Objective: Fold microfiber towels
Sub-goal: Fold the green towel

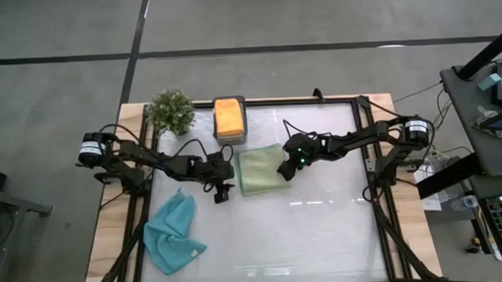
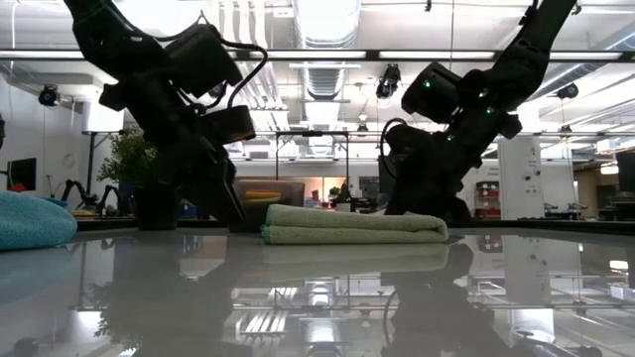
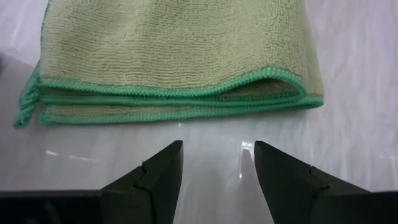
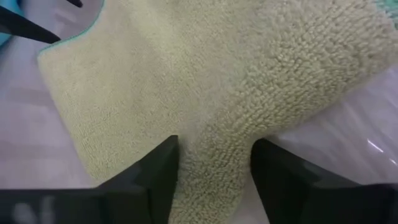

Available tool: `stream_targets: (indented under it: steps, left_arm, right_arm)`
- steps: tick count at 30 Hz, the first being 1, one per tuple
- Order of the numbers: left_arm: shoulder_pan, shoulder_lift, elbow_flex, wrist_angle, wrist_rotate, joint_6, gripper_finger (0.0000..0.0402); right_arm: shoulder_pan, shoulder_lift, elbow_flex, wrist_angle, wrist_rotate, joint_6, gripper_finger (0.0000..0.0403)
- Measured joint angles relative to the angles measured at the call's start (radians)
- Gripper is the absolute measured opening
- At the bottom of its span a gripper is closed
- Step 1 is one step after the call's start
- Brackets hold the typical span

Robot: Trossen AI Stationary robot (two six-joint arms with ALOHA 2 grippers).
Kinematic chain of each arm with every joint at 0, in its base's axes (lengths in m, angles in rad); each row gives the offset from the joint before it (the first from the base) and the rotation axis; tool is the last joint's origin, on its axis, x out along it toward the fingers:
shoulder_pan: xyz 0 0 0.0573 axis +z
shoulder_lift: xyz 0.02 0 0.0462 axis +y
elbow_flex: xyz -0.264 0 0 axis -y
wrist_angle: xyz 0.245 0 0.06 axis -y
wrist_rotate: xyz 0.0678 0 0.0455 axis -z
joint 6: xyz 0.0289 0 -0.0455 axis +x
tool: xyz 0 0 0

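A sage green towel (image 1: 259, 168) lies folded flat on the table, in several layers with its green-stitched edges (image 3: 168, 102) facing my left gripper. My left gripper (image 3: 217, 158) is open and empty just short of those edges, at the towel's left side (image 1: 223, 190). My right gripper (image 1: 287, 169) is open at the towel's right edge, its fingers on either side of a raised ridge of cloth (image 4: 214, 155). A light blue towel (image 1: 172, 232) lies crumpled at the near left. An orange towel (image 1: 229, 115) lies folded on the dark grey box. My right gripper comes at the sage green towel's right edge slanting down from the table's right. A ridge of the cloth (image 4: 217, 146) fills the gap between its open fingers. I cannot tell whether the fingers (image 4: 163, 171) touch it. The towel lies flat on the table (image 2: 352, 225).
A small potted plant (image 1: 170, 110) stands at the far left corner beside the dark grey box (image 1: 231, 140). The white tabletop (image 1: 321, 231) stretches to the near and right sides. The blue towel shows at the left of the low view (image 2: 30, 220).
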Motion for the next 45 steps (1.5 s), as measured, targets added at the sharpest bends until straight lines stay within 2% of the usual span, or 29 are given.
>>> stream_targets:
  steps: [6, 11, 15, 21, 28, 32, 45]
  left_arm:
    - [0.000, 0.005, 0.000, 0.014, 0.000, 0.001, 0.0183]
    - [0.000, 0.057, 0.000, 0.092, 0.003, 0.010, 0.0183]
    - [0.000, 0.106, 0.000, 0.162, 0.003, 0.010, 0.0183]
    - [0.007, 0.167, 0.001, 0.290, 0.003, 0.011, 0.0183]
    - [0.017, 0.248, 0.024, 0.407, -0.003, 0.015, 0.0183]
    - [0.021, 0.275, 0.041, 0.439, -0.003, 0.029, 0.0183]
    - [0.025, 0.269, 0.031, 0.446, 0.005, 0.031, 0.0183]
  right_arm:
    - [0.000, -0.034, 0.000, -0.009, 0.000, 0.002, 0.0115]
    - [0.000, -0.060, 0.000, -0.020, 0.000, 0.001, 0.0055]
    - [-0.005, -0.089, 0.000, -0.093, -0.001, -0.019, 0.0017]
    - [-0.039, -0.160, 0.055, -0.299, 0.009, -0.078, 0.0014]
    - [-0.041, -0.164, 0.201, -0.533, 0.094, -0.146, 0.0013]
    - [-0.040, -0.104, 0.303, -0.617, 0.131, -0.176, 0.0013]
    - [0.005, 0.192, 0.650, -0.785, 0.135, -0.299, 0.0013]
